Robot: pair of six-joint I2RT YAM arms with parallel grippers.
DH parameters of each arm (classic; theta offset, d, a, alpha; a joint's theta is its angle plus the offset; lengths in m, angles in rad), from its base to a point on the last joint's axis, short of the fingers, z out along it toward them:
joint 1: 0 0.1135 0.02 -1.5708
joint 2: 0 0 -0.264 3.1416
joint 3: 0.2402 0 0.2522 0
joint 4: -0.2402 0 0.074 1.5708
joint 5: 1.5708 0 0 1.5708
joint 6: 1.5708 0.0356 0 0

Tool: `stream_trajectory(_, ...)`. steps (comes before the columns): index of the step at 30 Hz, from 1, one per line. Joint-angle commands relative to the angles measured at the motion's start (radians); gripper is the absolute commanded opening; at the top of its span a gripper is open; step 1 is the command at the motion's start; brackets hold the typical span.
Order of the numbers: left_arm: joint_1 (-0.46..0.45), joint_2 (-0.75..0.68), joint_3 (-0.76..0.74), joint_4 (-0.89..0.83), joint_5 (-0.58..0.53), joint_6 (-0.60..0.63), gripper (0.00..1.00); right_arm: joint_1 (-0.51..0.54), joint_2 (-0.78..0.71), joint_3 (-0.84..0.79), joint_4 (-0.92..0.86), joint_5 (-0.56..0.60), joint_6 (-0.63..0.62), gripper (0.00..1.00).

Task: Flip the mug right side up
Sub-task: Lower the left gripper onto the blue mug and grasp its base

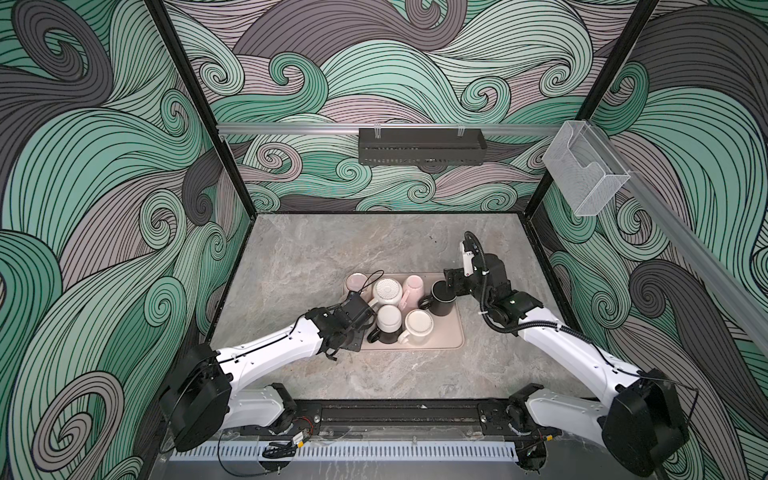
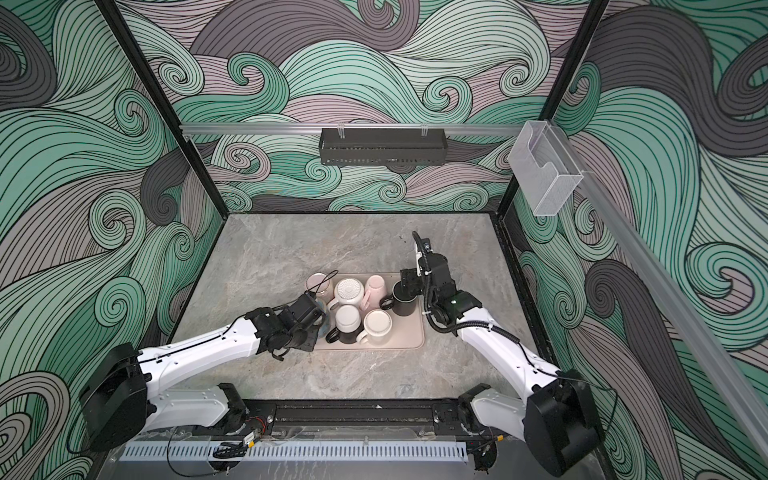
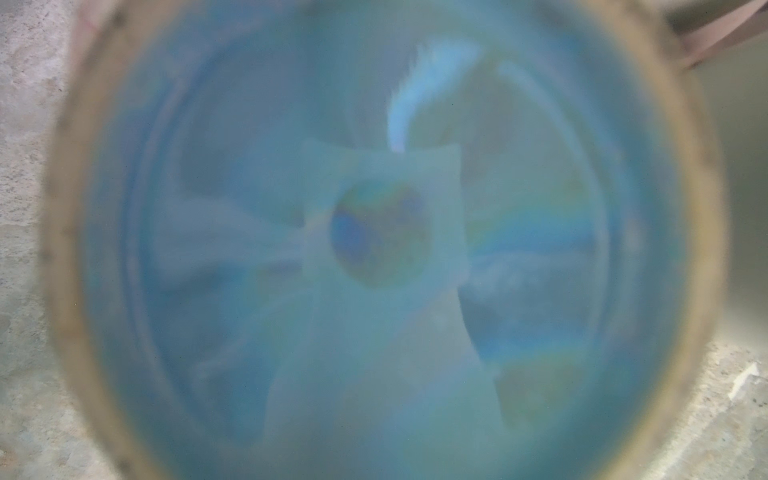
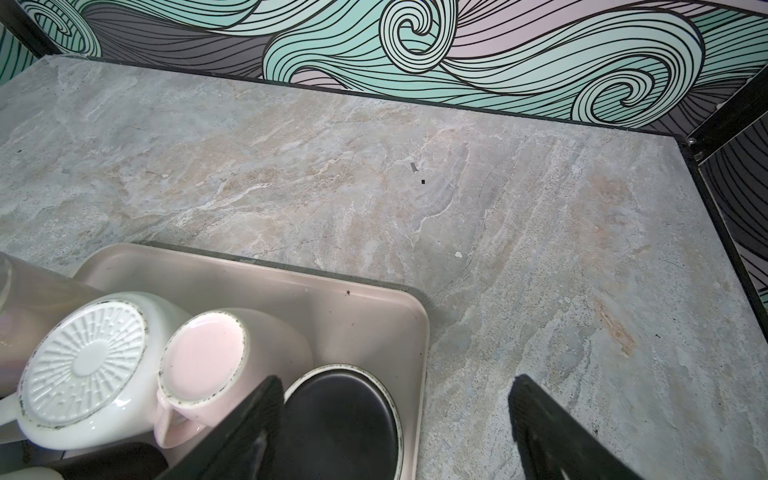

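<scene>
Right gripper (image 4: pixel 397 380) fingers standing released above black mug (image 4: pixel 340 424). Left gripper (image 1: pixel 358 316) hovering over blue-glazed mug (image 3: pixel 382 232), fingers hidden, cannot tell. Tray (image 4: pixel 332 324) crowded: flipping risks knocking pink mug (image 4: pixel 203 357).

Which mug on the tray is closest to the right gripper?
The black mug at the right end of the tray: the open right gripper is above it; the pink mug beside it sits farther off.

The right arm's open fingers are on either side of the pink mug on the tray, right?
No. The open fingers are above the black mug on the tray; the pink mug stands beside it. The right wrist view shows this.
</scene>
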Motion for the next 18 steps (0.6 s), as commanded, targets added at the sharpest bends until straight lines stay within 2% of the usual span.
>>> stream_trajectory(1, 0.003, -0.027, 0.045, -0.024, -0.05, 0.004, 0.0, 0.012, -0.046, -0.033, 0.061, -0.042, 0.008, 0.83)
stream_trajectory(7, 0.002, -0.136, 0.045, -0.022, -0.028, 0.045, 0.0, 0.015, -0.07, -0.045, 0.083, -0.097, 0.07, 0.73)
stream_trajectory(12, 0.001, -0.198, 0.068, -0.041, 0.023, 0.108, 0.0, 0.018, -0.071, -0.038, 0.099, -0.174, 0.119, 0.74)
stream_trajectory(18, 0.001, -0.251, 0.141, -0.119, 0.05, 0.112, 0.0, 0.021, -0.071, -0.038, 0.132, -0.255, 0.161, 0.73)
